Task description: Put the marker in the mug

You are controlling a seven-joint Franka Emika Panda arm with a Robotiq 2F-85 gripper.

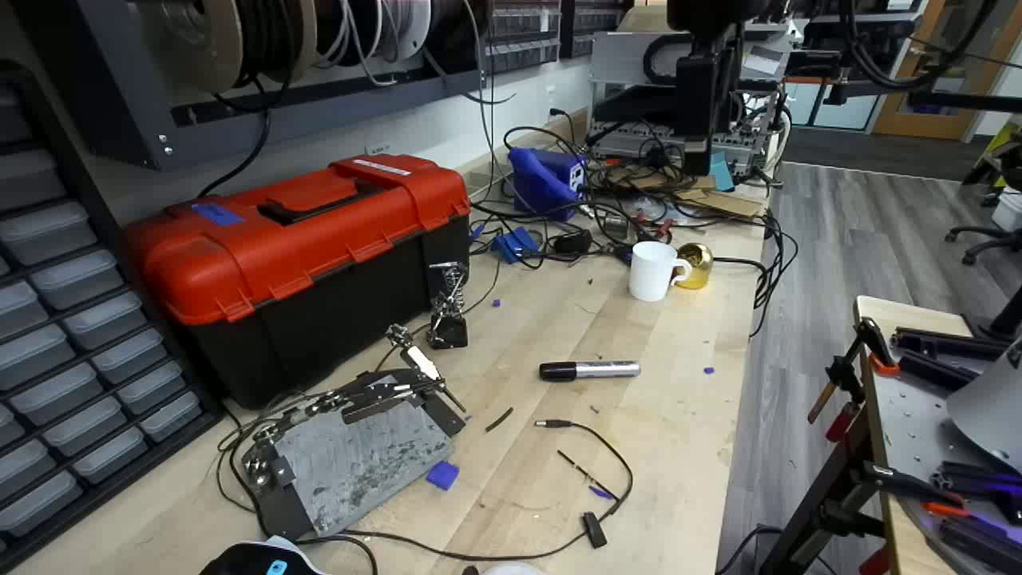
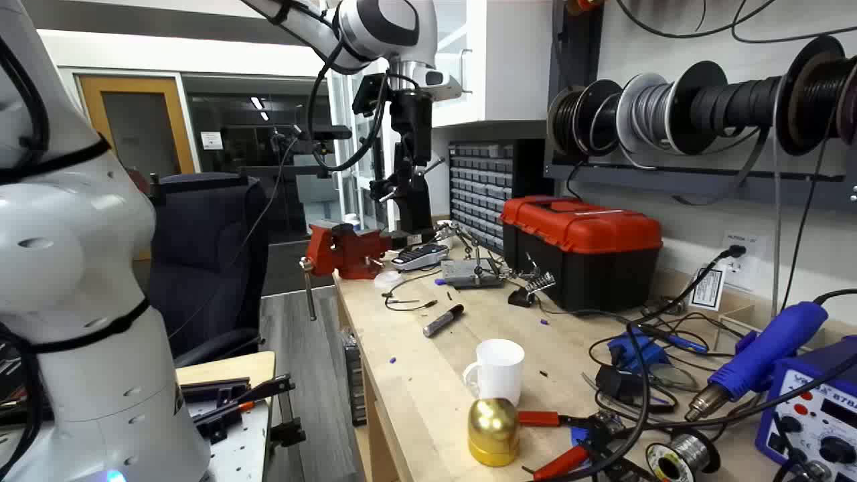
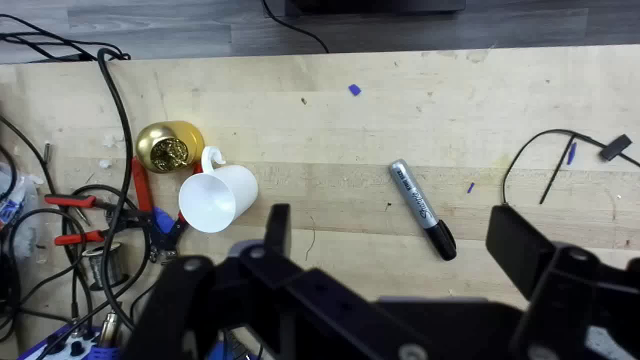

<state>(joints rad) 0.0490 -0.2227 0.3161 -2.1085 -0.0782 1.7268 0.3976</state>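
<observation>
Gripper hangs wide apart w/ nothing held; marker lies on bench, outside mug: grab & drop TBD!

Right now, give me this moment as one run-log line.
claw: open, above bench, holding nothing | marker: capped, lying on bench | mug: upright, beside gold container, nothing visible inside | status: marker not yet grasped
</observation>
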